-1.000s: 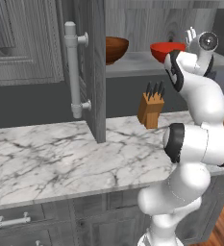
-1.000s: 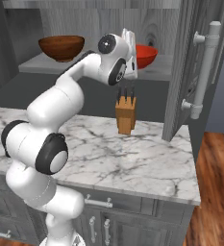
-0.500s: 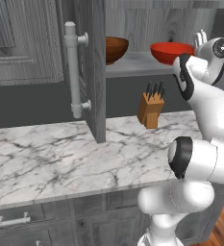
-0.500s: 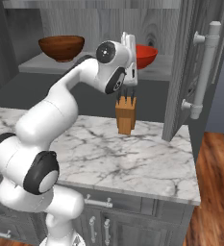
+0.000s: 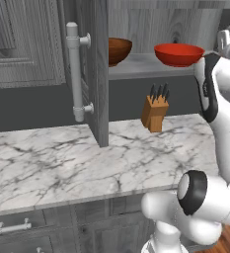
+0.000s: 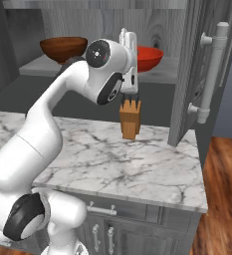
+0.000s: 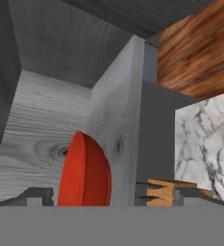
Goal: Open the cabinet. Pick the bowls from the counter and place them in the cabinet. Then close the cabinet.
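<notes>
Sitting on the cabinet (image 5: 99,74) shelf beside the wooden bowl (image 5: 119,49), the red bowl (image 5: 178,53) is placed, and the gripper (image 6: 129,42), jaws wide and empty, should pull straight out clear of the rim before reaching for a door handle (image 6: 210,74).

Glossy white rounded arm (image 6: 62,109) segments with dark grey joints and round caps

The open cabinet door (image 5: 97,69) hid the left part of the brown bowl (image 5: 119,49). In the right base view the arm covered the left side of the red bowl (image 6: 150,57) and the knife block's (image 6: 130,119) handles.
</notes>
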